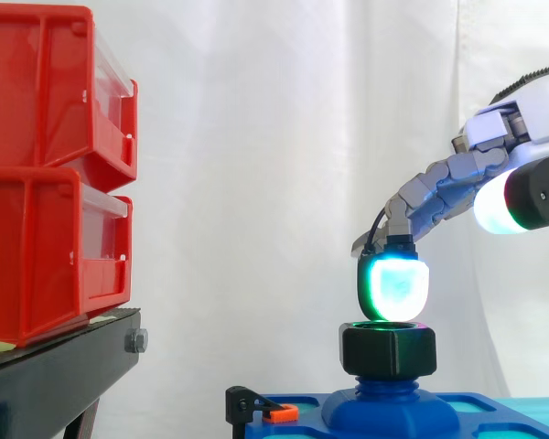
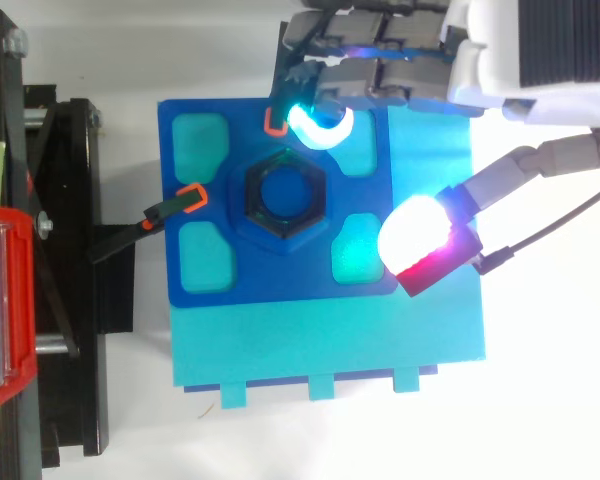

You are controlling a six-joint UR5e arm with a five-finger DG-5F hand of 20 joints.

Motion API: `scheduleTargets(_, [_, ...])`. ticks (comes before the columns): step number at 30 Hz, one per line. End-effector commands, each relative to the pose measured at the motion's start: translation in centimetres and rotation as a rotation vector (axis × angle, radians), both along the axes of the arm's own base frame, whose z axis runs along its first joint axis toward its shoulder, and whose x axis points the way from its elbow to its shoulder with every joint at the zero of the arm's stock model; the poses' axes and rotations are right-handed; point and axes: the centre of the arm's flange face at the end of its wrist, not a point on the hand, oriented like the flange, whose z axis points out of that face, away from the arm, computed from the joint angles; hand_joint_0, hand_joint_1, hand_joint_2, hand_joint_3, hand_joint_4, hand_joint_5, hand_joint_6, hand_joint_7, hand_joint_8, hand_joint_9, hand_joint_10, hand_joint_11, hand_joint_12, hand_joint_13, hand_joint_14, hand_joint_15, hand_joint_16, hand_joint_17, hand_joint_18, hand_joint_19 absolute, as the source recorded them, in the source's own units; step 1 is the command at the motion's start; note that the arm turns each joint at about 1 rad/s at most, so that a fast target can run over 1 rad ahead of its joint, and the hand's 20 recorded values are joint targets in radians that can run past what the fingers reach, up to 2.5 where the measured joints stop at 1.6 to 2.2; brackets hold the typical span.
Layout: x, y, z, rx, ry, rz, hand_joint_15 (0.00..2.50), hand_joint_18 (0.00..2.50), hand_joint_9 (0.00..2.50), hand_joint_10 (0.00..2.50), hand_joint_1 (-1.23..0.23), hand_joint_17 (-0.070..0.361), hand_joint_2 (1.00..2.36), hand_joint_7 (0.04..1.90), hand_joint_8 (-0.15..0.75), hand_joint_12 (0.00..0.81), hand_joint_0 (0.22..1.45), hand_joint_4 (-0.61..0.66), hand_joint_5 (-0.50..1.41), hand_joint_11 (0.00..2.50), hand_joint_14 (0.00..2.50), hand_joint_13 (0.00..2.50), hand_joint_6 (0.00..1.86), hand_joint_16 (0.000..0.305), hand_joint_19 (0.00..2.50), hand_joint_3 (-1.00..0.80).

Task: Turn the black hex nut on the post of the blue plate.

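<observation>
Black on blue: the nut sits on the post in the middle of the blue plate — and I have no hold on it. My hand is at the right in the side view, fingers stretched and loose, grasping nothing.

One fingertip, glowing cyan-green, hangs just over the nut's top rim in the side view. From above it lies beside the nut, at the plate's edge, next to an orange-tipped clamp. Another pad — white with a magenta edge — is well apart from the nut on the other side.

A second clamp grips the plate's left edge. The plate rests on a turquoise base. Two red bins are stacked on a black stand.
</observation>
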Motion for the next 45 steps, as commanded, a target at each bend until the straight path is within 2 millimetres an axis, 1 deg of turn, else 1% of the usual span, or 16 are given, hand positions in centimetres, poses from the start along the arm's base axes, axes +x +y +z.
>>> scheduleTargets(1, [-0.1, 0.2, 0.1, -0.014, 0.007, 0.006, 0.06, 0.19, 0.37, 0.00, -0.20, 0.111, 1.00, 0.93, 0.220, 0.346, 0.43, 0.27, -0.16, 0.11, 0.00, 0.25, 0.50, 0.049, 0.20, -0.50])
scheduleTargets(9, [-0.1, 0.5, 0.1, -0.014, 0.007, 0.012, 0.06, 0.19, 0.37, 0.00, -0.20, 0.111, 1.00, 0.93, 0.219, 0.346, 0.43, 0.27, -0.16, 0.11, 0.00, 0.25, 0.50, 0.049, 0.21, -0.50])
scheduleTargets(13, [0.0, 0.3, 0.6, -0.008, -0.006, 0.007, 0.06, 0.19, 0.37, 0.00, -0.20, 0.111, 1.00, 0.93, 0.217, 0.346, 0.43, 0.26, -0.16, 0.11, 0.00, 0.25, 0.50, 0.050, 0.21, -0.50])
scheduleTargets(17, [0.4, -0.1, 1.4, 0.003, -0.037, 0.003, 0.05, 0.19, 0.36, 0.00, -0.20, 0.112, 1.00, 0.92, 0.217, 0.346, 0.43, 0.27, -0.16, 0.11, 0.00, 0.25, 0.50, 0.050, 0.21, -0.50])
scheduleTargets(20, [0.7, -0.1, 1.6, 0.016, -0.058, -0.001, 0.06, 0.19, 0.37, 0.00, -0.20, 0.112, 1.00, 0.90, 0.218, 0.347, 0.43, 0.27, -0.16, 0.10, 0.00, 0.25, 0.50, 0.050, 0.21, -0.50])
scheduleTargets(23, [1.1, 0.0, 1.8, 0.040, -0.088, -0.005, 0.06, 0.19, 0.36, 0.00, -0.20, 0.112, 1.00, 0.89, 0.218, 0.348, 0.43, 0.27, -0.16, 0.09, 0.00, 0.25, 0.50, 0.050, 0.21, -0.50])
scheduleTargets(24, [1.5, 0.4, 1.9, 0.064, -0.111, -0.005, 0.06, 0.19, 0.36, 0.00, -0.20, 0.112, 1.00, 0.88, 0.218, 0.348, 0.43, 0.27, -0.16, 0.09, 0.00, 0.25, 0.50, 0.050, 0.21, -0.50])
scheduleTargets(25, [1.5, 0.4, 1.9, 0.064, -0.111, -0.005, 0.05, 0.19, 0.36, 0.00, -0.20, 0.112, 1.00, 0.87, 0.219, 0.348, 0.43, 0.27, -0.17, 0.09, 0.00, 0.25, 0.50, 0.050, 0.20, -0.50])
scheduleTargets(27, [1.9, 0.8, 1.5, 0.078, -0.120, -0.004, 0.05, 0.19, 0.36, 0.00, -0.20, 0.113, 1.00, 0.86, 0.218, 0.347, 0.43, 0.27, -0.17, 0.08, 0.00, 0.25, 0.50, 0.050, 0.21, -0.50])
scheduleTargets(30, [2.1, 1.3, 1.6, 0.079, -0.132, -0.003, 0.05, 0.19, 0.36, 0.00, -0.20, 0.113, 1.00, 0.84, 0.216, 0.346, 0.43, 0.26, -0.17, 0.06, 0.00, 0.24, 0.50, 0.050, 0.21, -0.50])
scheduleTargets(34, [2.7, 2.1, 1.1, 0.079, -0.138, -0.005, 0.05, 0.19, 0.34, 0.00, -0.19, 0.113, 1.00, 0.83, 0.209, 0.345, 0.43, 0.26, -0.17, 0.05, 0.00, 0.24, 0.50, 0.050, 0.21, -0.50])
scheduleTargets(37, [3.1, 2.7, 0.4, 0.081, -0.138, 0.001, 0.05, 0.18, 0.34, 0.00, -0.19, 0.113, 1.00, 0.83, 0.209, 0.345, 0.43, 0.25, -0.17, 0.05, 0.00, 0.24, 0.50, 0.050, 0.21, -0.50])
scheduleTargets(39, [3.2, 2.8, 0.3, 0.081, -0.141, 0.003, 0.05, 0.18, 0.34, 0.00, -0.19, 0.113, 1.00, 0.82, 0.208, 0.345, 0.43, 0.25, -0.17, 0.05, 0.00, 0.24, 0.50, 0.050, 0.21, -0.50])
scheduleTargets(42, [3.2, 3.6, -0.8, 0.082, -0.137, 0.015, 0.05, 0.18, 0.35, 0.00, -0.19, 0.113, 1.00, 0.83, 0.209, 0.345, 0.43, 0.25, -0.17, 0.05, 0.00, 0.24, 0.50, 0.050, 0.20, -0.50])
scheduleTargets(45, [3.3, 3.8, -1.9, 0.089, -0.163, 0.017, 0.05, 0.18, 0.34, 0.00, -0.19, 0.113, 1.00, 0.83, 0.210, 0.345, 0.43, 0.26, -0.17, 0.05, 0.00, 0.24, 0.50, 0.050, 0.21, -0.50])
